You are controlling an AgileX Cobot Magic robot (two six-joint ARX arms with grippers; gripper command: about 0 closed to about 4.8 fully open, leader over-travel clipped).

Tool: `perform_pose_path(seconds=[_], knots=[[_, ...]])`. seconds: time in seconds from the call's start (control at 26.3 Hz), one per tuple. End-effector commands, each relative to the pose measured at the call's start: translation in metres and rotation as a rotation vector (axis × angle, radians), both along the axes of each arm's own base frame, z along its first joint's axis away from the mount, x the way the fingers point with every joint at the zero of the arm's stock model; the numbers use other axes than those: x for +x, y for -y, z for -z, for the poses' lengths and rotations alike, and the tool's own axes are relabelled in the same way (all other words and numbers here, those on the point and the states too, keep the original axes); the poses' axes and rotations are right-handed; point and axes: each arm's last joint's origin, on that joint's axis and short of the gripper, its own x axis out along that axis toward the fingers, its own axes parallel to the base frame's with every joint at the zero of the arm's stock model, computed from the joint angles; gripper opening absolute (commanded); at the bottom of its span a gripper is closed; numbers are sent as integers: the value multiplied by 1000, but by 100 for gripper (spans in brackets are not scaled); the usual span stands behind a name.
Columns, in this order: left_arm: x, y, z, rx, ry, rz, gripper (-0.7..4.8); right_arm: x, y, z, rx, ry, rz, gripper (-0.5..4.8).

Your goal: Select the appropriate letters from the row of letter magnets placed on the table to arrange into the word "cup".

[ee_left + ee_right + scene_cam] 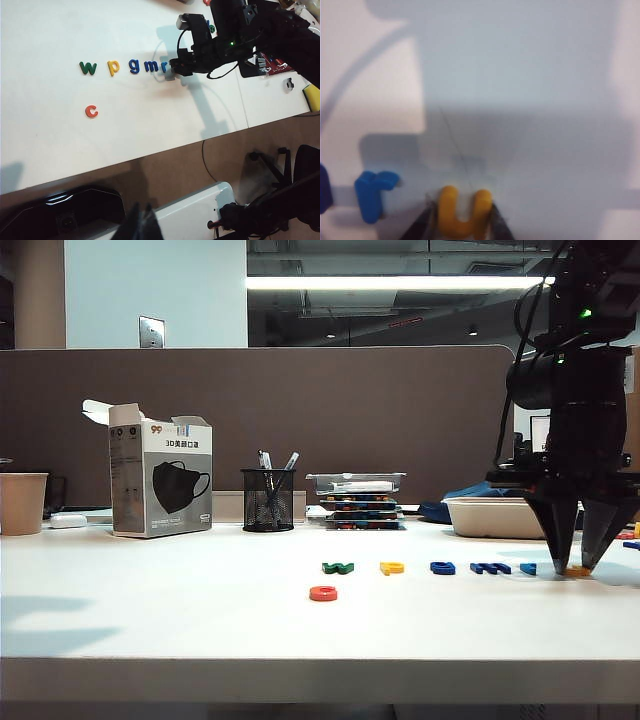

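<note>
The yellow "u" [462, 212] lies flat on the white table [200, 620] at the right end of the letter row. My right gripper [461, 207] points straight down over it, one finger against each side of the letter. In the exterior view this gripper [580, 562] stands at the far right with the "u" [578, 570] at its tips. The yellow "p" [392, 567] sits in the row beside the green "w" [338, 567]. A red "c" [323, 593] lies alone in front of the row. My left gripper [142, 225] hangs shut off the table's front edge.
Dark blue "g" [134, 65] and "m" [150, 65] and a light blue "r" [372, 195] fill the row between "p" and "u". Behind stand a mask box [160, 483], a mesh pen cup [268, 499], a paper cup [22, 502], stacked trays [360, 502] and a shallow tray [497, 517].
</note>
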Motion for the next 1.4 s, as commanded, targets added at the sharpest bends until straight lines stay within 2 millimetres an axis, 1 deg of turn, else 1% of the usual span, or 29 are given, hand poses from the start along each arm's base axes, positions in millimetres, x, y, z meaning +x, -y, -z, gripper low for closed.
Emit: perform_pose_path(seconds=[0.04,0.15,0.19,0.23,0.27,1.4], knots=[[-1,0,-1,-5,9,5,-5,-1,-1,5,6,-22,1,142],[-1,0,-1,-5,10,5,-5,-1,-1,5,6,-22,1,139],[-1,0,-1,-5,10,5,-5,-1,-1,5,6,-21,1,133],[-1,0,-1,-5,9,5,-5,-1,-1,5,6,-21,1,114],[-1,0,-1,-5,10,5,-5,-1,-1,5,6,-21,1,112],[-1,0,-1,-5,10,5,-5,0,-1,4,2,-8,2,112]])
